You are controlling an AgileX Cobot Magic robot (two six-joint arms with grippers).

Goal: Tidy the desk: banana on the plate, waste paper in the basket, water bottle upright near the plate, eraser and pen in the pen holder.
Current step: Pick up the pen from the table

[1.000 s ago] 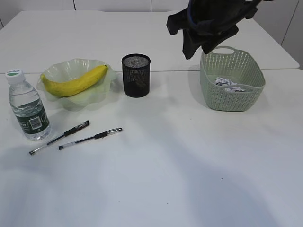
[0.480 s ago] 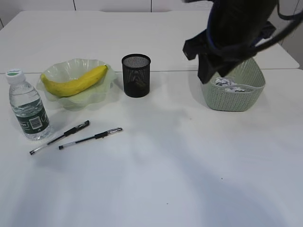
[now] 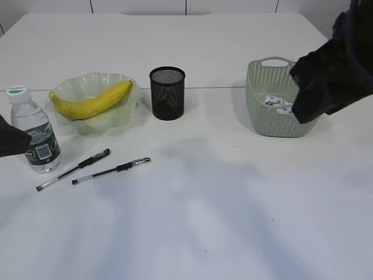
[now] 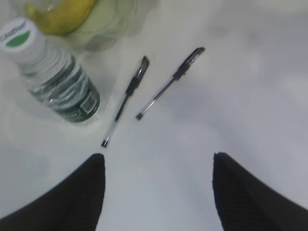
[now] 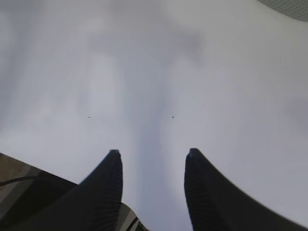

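On the white desk (image 3: 192, 221) the banana (image 3: 92, 101) lies in a pale green scalloped plate (image 3: 125, 111) toward the far left, its stem end pointing right. Just in front of the plate's left edge a small water bottle (image 3: 34, 135) stands upright with its white cap on and a green label low on its body. Two pens lie flat in front of the plate: the left pen (image 3: 73, 169) close beside the bottle's base, the right pen (image 3: 111, 171) just to its right, both slanting up toward the right and not touching each other. A black mesh pen holder (image 3: 167, 93) stands upright beside the plate's right edge. Well to the right sits a light green woven basket (image 3: 274, 119) with crumpled white waste paper (image 3: 278, 104) inside.

The left gripper (image 4: 156, 175) hangs above bare desk in front of the pens; its two dark fingers are spread wide and hold nothing. From its wrist view the bottle, both pens and the edge of the plate lie ahead of the fingertips. The right gripper (image 5: 153, 154) is over empty tabletop, fingers parted with nothing between them. In the exterior view the right arm (image 3: 335, 70) covers the basket's right side, and only a dark sliver of the left arm (image 3: 10, 142) shows at the left edge, overlapping the bottle.
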